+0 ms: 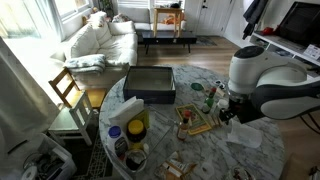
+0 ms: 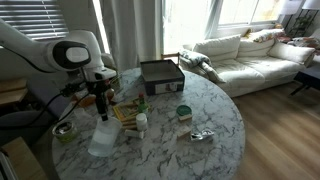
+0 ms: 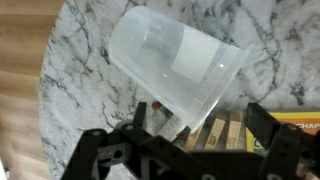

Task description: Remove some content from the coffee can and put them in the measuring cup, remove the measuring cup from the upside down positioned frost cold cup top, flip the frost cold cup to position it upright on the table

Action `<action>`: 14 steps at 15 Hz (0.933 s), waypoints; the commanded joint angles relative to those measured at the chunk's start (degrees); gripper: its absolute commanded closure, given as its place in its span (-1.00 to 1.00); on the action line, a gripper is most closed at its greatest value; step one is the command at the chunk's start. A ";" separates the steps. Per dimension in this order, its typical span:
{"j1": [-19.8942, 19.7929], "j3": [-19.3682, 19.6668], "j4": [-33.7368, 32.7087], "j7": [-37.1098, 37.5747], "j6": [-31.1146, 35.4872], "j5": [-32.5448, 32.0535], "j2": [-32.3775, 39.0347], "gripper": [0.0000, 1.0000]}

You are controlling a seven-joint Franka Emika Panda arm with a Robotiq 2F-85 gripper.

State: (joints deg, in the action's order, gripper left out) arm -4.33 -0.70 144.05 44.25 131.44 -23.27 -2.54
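Note:
The frost cold cup (image 3: 175, 62) is a large translucent whitish tumbler. It lies tilted on its side on the marble table, and it shows in both exterior views (image 1: 243, 136) (image 2: 103, 140). My gripper (image 3: 200, 125) is open just above it, fingers spread wide, with the cup's lower edge reaching between them but not clamped. In an exterior view the gripper (image 2: 101, 100) hangs right over the cup. A yellow can (image 1: 137, 127) stands at the table's opposite side. I cannot pick out the measuring cup.
A black box (image 2: 160, 75) sits at the table's far edge. Loose wooden sticks (image 3: 215, 135) and a yellow packet (image 3: 300, 120) lie right by the cup. A small white-lidded jar (image 2: 141, 122), a green-topped item (image 2: 183, 112) and a bowl (image 2: 64, 130) stand nearby. The table edge (image 3: 50, 110) is close.

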 commanded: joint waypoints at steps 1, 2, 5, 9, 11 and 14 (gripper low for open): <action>1.48 -0.41 -2.93 10.08 -5.75 -3.36 4.26 -1.00; 1.94 -0.26 -3.52 11.37 -6.88 -3.16 5.08 -1.00; 3.04 0.22 -4.95 13.71 -8.79 -2.17 7.11 -0.93; 3.94 0.61 -6.50 15.47 -10.23 -1.92 9.18 -0.39; 4.33 0.87 -6.99 16.17 -11.00 -2.04 9.94 -0.19; 4.54 1.10 -7.50 15.49 -13.02 -0.65 10.23 0.28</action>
State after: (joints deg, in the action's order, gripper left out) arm -0.97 -0.61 137.84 59.43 121.24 -25.03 6.65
